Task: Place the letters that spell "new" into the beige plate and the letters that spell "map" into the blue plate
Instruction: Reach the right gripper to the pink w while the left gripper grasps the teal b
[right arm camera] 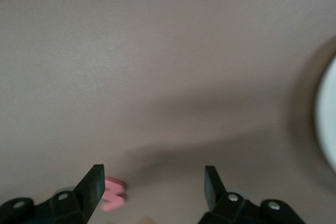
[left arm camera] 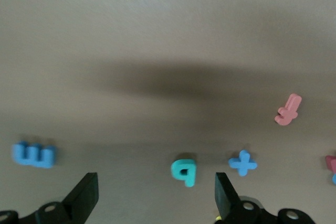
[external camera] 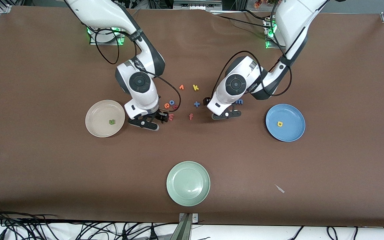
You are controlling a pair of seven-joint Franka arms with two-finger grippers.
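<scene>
While both arms work the cluster of foam letters at mid-table, the right gripper hangs low with its jaws wide and empty, just beside the red-pink w, which lies by one fingertip rather than between the two. The left gripper is likewise spread wide and holds nothing, low over the teal p, with the blue m well off to one side.

Placed so far: the olive-green n lies in the beige plate, and the yellow a in the blue plate.

Risks, as judged: a descent off-centre could push the w aside instead of pinching it. The orange e and a blue letter touching it lie close by, so a wide closure might drag the wrong piece. On the left side, the blue plus sign lies just beside the p and could be swept in.

Distractors: the red-pink f, the yellow k, another small orange letter and the pale green plate, nearest the front camera.
</scene>
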